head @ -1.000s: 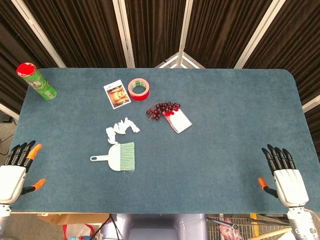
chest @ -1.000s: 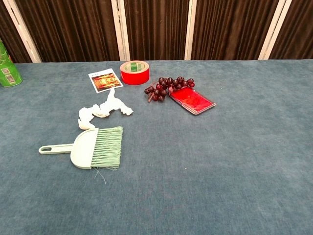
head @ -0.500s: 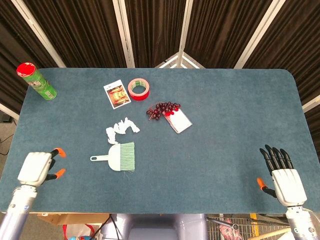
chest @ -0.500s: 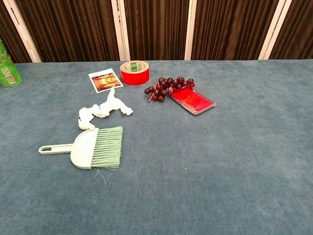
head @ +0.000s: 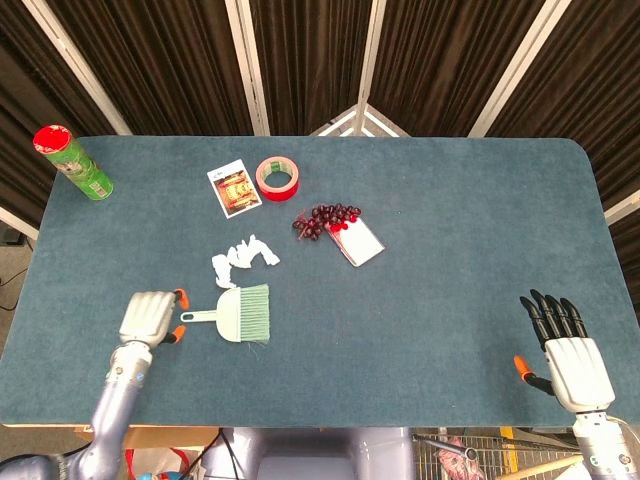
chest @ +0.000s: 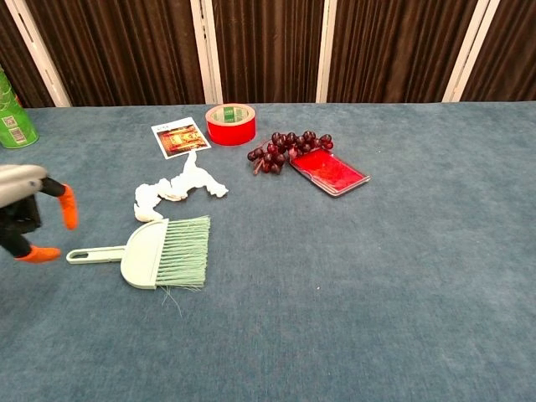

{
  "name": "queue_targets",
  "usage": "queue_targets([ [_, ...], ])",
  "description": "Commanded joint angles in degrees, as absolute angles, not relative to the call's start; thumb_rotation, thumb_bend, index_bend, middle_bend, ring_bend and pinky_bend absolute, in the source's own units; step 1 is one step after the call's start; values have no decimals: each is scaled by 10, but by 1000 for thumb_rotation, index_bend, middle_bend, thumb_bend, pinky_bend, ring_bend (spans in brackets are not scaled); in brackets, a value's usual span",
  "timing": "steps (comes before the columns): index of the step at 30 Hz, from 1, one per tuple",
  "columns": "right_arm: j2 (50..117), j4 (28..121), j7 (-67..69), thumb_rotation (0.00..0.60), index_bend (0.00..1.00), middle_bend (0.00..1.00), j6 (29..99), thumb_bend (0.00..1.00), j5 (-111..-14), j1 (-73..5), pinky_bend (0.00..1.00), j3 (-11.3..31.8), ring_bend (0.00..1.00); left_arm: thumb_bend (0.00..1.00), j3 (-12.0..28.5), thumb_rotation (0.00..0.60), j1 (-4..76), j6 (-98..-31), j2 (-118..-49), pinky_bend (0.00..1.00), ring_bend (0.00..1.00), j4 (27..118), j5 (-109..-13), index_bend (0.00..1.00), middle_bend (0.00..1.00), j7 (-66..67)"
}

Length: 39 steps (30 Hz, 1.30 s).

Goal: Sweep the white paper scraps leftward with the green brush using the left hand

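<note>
left hand (head: 148,318): beside the brush handle, not touching it, fingers apart and holding nothing, likely lined up to grab.
brush (head: 243,313): lay flat on the table (head: 450,230), handle toward the left hand, bristles pointing right.
scraps (head: 243,258): in a small heap just behind the brush, not yet swept.
right hand (head: 565,350): far off at the table's right edge, spread flat, holding nothing, out of the way.

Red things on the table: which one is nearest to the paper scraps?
The grapes: this dark red bunch lies just right of the white paper scraps. The red tape roll, red-lidded green can and red card lie farther.
</note>
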State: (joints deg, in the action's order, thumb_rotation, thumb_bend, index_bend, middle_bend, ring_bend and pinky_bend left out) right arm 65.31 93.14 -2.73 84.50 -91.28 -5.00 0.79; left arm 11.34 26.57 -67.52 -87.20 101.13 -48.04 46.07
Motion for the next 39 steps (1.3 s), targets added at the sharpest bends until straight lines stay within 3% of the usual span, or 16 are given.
queue_targets([
  [1, 653, 932, -26, 600, 0, 0, 845, 322, -912, -50, 2, 8, 0, 423, 118, 600, 282, -677, -889, 1000, 1000, 998, -460, 425, 1000, 474],
  [24, 652, 938, -21, 600, 0, 0, 844, 322, -908, -49, 1, 8, 0, 432, 102, 600, 327, -677, -944, 1000, 1000, 936, -392, 421, 1000, 479],
  [29, 652, 938, -18, 600, 0, 0, 843, 322, -905, -49, 1, 9, 0, 473, 95, 600, 332, -677, -951, 1000, 1000, 929, -384, 438, 1000, 482],
  [31, 652, 938, -18, 600, 0, 0, 843, 322, -906, -49, 1, 8, 0, 510, 92, 600, 333, -678, -953, 1000, 1000, 927, -381, 475, 1000, 482],
  [36, 652, 939, -21, 600, 0, 0, 845, 322, -907, -48, 1, 8, 0, 663, 88, 600, 330, -691, -949, 1000, 1000, 936, -395, 677, 1000, 468],
  [39, 652, 940, -22, 600, 0, 0, 845, 322, -906, -48, 1, 8, 0, 710, 92, 600, 328, -702, -934, 1000, 1000, 958, -420, 727, 1000, 451],
])
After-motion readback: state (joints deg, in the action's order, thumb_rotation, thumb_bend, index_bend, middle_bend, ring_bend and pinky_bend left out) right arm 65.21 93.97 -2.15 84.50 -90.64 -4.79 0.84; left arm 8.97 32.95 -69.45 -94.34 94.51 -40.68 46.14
